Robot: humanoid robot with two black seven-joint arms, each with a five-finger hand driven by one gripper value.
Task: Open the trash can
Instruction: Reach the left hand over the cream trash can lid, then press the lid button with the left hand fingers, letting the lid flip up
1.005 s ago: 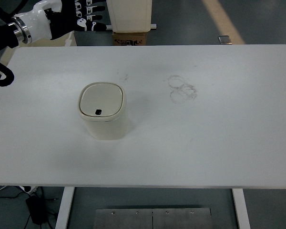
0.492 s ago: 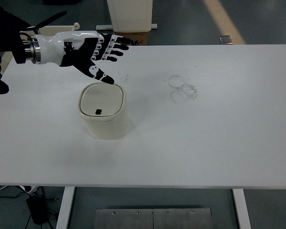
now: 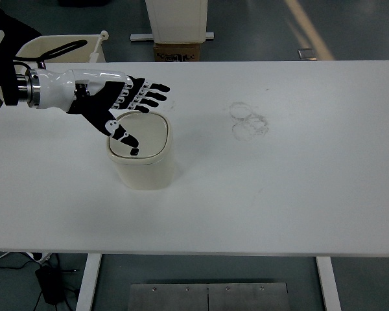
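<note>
— Seen on the desk (image 3: 298,194)?

— A bin (image 3: 141,160), left of centre. Cream, squarish with rounded corners, standing upright. Lid (image 3: 149,133) flat and closed, paler inset panel inside a rounded rim.

— Any writing or brand on it?

— None readable. Plain walls, a small black mark near the lid's front edge.

— And the robot hand?

— Left robot hand (image 3: 120,103), reaching in from the left edge, over the far left part of the bin. Black palm side with white knuckle pieces, white forearm shell behind a metal wrist ring. Fingers (image 3: 152,94) spread and stretched toward the right, past the bin's far edge. Thumb (image 3: 124,137) angled down across the lid. Holding nothing. Touching the lid or just above it: cannot tell from this steep angle.

— Elsewhere on the desk?

— Faint ring marks (image 3: 247,120), right of the bin and well apart from it. Beyond the far edge, a white cabinet (image 3: 176,19) with a brown box (image 3: 179,51) at its foot; print on the box too small to read.
</note>
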